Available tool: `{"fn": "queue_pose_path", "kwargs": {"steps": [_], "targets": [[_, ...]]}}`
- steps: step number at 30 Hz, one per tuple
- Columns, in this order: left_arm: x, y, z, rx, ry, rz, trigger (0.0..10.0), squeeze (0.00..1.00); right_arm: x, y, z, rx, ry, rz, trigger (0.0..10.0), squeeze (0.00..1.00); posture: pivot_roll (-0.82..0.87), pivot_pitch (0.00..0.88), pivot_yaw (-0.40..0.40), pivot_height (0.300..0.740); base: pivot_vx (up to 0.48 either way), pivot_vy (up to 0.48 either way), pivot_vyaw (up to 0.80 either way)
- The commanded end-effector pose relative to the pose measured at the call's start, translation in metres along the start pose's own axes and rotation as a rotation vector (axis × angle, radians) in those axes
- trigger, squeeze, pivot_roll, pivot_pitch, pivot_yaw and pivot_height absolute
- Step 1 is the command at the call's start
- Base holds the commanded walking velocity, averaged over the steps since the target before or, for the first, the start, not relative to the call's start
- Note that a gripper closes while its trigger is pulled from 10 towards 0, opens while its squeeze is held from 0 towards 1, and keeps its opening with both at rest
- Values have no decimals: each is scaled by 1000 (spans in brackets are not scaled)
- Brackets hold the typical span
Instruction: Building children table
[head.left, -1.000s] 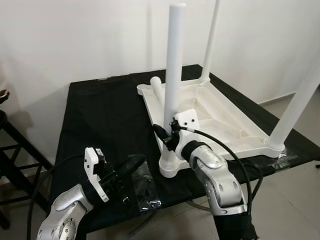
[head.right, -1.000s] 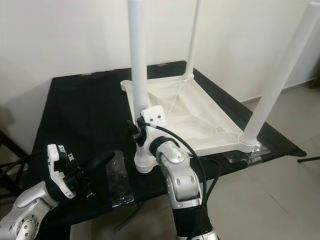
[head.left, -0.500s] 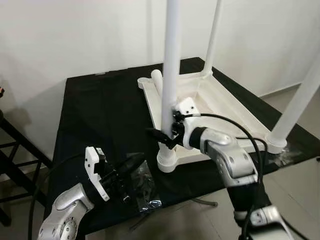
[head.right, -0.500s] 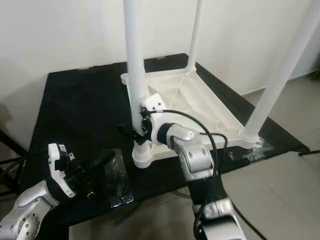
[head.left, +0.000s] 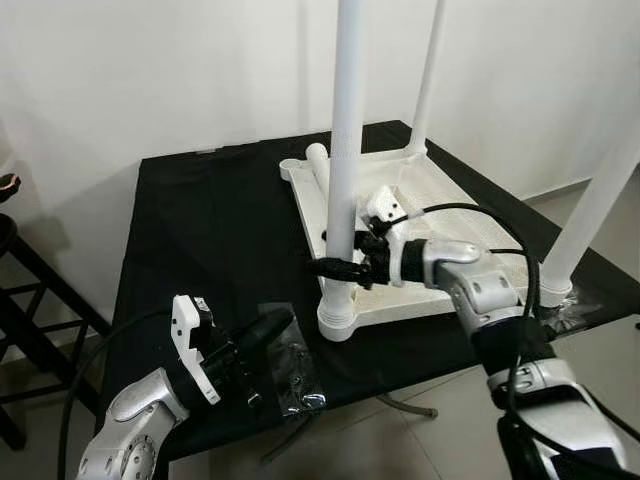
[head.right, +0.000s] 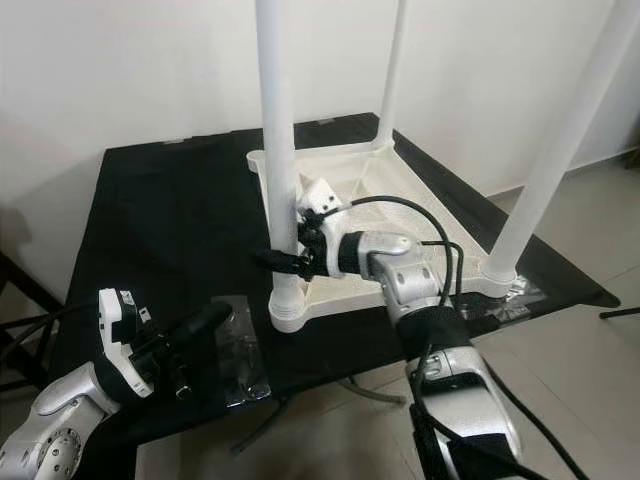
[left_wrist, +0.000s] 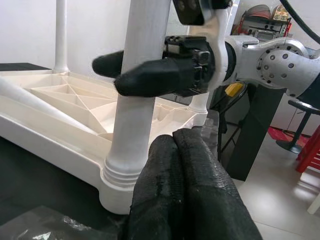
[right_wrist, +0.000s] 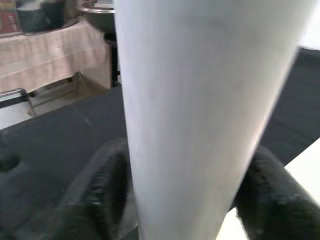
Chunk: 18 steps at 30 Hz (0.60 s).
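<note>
Centrally in the left eye view, the upturned white plastic tabletop (head.left: 440, 215) lies on the black table (head.left: 200, 230), and the right hand (head.left: 335, 266) clasps its near leg (head.left: 345, 150) low down. Left wrist view: left hand (left_wrist: 187, 150), fingers pressed together, lower centre beside a plastic bag (left_wrist: 45, 225). Right wrist view: fingers (right_wrist: 105, 195) flank the leg. Light, stiff, probably slick; grip near the socket.

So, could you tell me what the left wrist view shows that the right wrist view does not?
Left wrist view alone: the left gripper shut, the leg's collar seated in the upturned tabletop, and a loose leg lying in it. Right wrist view alone: a cloth-covered table in the background. Both: the right gripper clasping the near leg.
</note>
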<state>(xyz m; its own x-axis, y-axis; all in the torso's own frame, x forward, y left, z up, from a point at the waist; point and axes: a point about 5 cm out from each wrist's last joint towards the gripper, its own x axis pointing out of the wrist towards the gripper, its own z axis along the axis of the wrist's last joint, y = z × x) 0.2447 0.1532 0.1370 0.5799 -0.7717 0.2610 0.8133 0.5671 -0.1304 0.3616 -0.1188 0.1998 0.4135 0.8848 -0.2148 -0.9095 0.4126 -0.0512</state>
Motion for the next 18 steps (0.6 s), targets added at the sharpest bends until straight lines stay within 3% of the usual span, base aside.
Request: {"fn": "queue_pose_path", "kwargs": {"steps": [1,8,11,16,18], "targets": [[-1,-1,-1,6,8,1,10000,0,3,1,2,-14,-2,32,0,0,43,0,1,740,0,0,0],[-1,-1,0,4,4,2,10000,0,-1,1,-12,15,18,34,0,0,40,0,2,740,0,0,0],[-1,-2,2,2,-1,2,10000,0,-12,12,-33,66,41,17,0,0,26,6,6,740,0,0,0],[-2,-1,2,1,-3,1,10000,0,-16,19,-44,94,58,-13,0,0,18,11,6,740,0,0,0],[-3,-1,3,2,-1,0,10000,0,-7,18,-52,276,-29,-516,0,0,17,22,-8,740,0,0,0]]}}
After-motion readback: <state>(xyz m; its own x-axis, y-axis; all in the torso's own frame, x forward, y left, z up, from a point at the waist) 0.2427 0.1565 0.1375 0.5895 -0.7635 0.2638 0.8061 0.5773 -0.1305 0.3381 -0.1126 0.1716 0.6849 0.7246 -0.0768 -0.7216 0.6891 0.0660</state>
